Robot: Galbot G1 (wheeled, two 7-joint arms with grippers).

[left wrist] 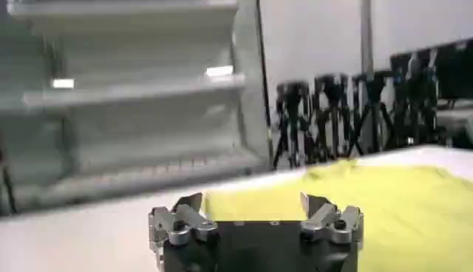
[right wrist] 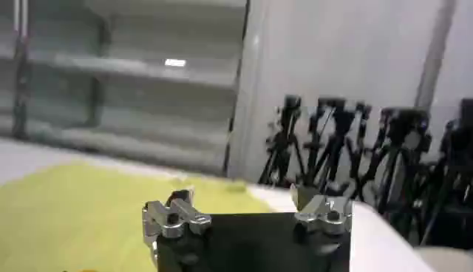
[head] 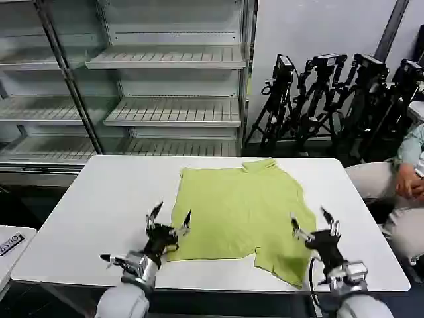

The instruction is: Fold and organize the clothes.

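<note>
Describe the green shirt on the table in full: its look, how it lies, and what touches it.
The shirt is lime yellow-green, soft plain fabric, short-sleeved, with its neck opening at its right edge. It lies spread mostly flat on the white table, near the middle, neck to the right, hem to the left; the near right corner hangs lower and looks uneven. The left gripper is open at its near left edge, and the right gripper is open at its near right edge. Neither touches the cloth.

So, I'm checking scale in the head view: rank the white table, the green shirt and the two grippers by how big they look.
1. white table
2. green shirt
3. left gripper and right gripper: both open, alike in size, so unranked.
</note>
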